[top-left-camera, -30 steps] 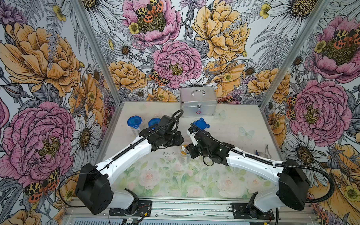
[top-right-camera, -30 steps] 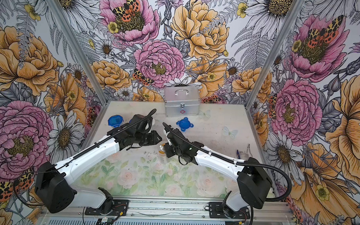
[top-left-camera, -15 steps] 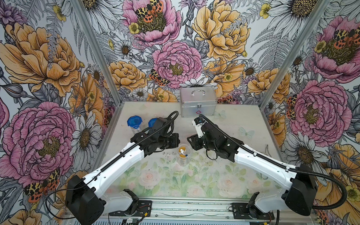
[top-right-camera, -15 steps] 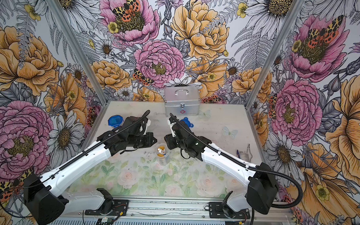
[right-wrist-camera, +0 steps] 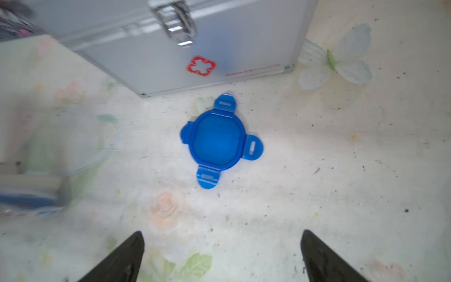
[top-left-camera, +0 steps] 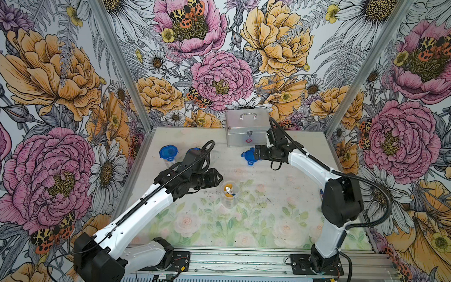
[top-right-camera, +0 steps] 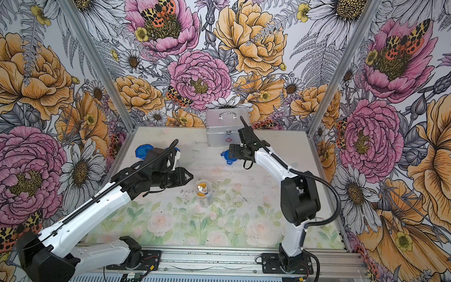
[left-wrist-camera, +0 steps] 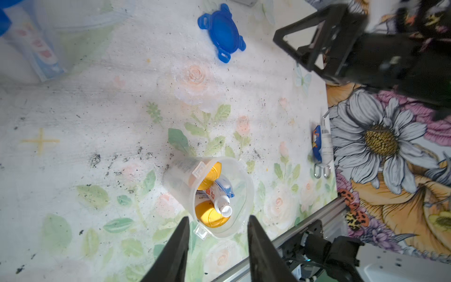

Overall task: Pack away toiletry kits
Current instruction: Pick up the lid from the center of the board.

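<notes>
- We find the left gripper (left-wrist-camera: 218, 218) with fingers apart, gripping nothing, just short of the clear cup (left-wrist-camera: 175, 178).
- The cup stands upright mid-table, holding yellow-capped bottles (left-wrist-camera: 208, 216) and a tube (left-wrist-camera: 220, 197).
- We find the right gripper (right-wrist-camera: 222, 232) spread wide above the blue lid (right-wrist-camera: 217, 141), near the silver case (right-wrist-camera: 244, 36).

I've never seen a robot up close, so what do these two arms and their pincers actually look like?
The left arm and right arm have smooth white shells with chunky black joints. A ribbed black cable runs along each. The left gripper and right gripper are black, each with two flat fingers tapering to points.
</notes>
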Robot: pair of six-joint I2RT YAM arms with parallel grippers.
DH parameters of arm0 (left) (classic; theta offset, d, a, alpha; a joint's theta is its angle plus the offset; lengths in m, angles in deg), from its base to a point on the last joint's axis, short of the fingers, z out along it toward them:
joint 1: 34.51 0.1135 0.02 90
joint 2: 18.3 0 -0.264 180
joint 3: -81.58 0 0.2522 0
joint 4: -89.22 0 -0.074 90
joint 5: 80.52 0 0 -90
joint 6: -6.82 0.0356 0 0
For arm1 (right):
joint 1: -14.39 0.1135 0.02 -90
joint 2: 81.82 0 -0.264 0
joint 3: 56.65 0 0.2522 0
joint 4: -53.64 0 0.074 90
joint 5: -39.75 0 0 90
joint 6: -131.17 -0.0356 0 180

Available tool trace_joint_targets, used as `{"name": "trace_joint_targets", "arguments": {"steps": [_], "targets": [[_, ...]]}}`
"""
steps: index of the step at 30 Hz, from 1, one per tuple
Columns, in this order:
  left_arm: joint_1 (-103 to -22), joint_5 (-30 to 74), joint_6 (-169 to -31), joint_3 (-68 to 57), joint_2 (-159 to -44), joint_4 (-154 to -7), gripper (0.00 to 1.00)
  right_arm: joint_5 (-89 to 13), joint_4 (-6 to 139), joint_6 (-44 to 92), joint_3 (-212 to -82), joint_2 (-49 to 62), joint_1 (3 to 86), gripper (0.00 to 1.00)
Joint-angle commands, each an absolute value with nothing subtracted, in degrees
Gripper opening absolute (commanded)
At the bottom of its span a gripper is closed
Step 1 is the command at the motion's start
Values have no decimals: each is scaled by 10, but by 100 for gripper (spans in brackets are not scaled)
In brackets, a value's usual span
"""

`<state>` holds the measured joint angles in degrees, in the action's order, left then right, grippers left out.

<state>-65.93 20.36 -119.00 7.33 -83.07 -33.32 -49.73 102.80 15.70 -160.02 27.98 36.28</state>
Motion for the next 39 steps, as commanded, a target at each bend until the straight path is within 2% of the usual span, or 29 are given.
{"name": "trace_joint_targets", "arguments": {"steps": [1, 6, 13, 32, 35, 39], "targets": [[-645, 196, -1195, 78, -816, -319, 52, -478, 1087, 211, -1687, 355, 366, 99], [-627, 201, -1197, 75, -819, -318, 77, -468, 1099, 244, -1779, 455, 365, 99], [-616, 210, -1195, 69, -836, -318, 98, -497, 1108, 274, -1855, 524, 365, 99], [-580, 228, -1194, 60, -863, -320, 99, -467, 1170, 360, -1953, 621, 368, 99], [-576, 228, -1194, 61, -863, -321, 99, -476, 1179, 368, -1954, 625, 371, 97], [-575, 228, -1195, 63, -862, -320, 99, -486, 1194, 378, -1953, 629, 376, 89]]}}
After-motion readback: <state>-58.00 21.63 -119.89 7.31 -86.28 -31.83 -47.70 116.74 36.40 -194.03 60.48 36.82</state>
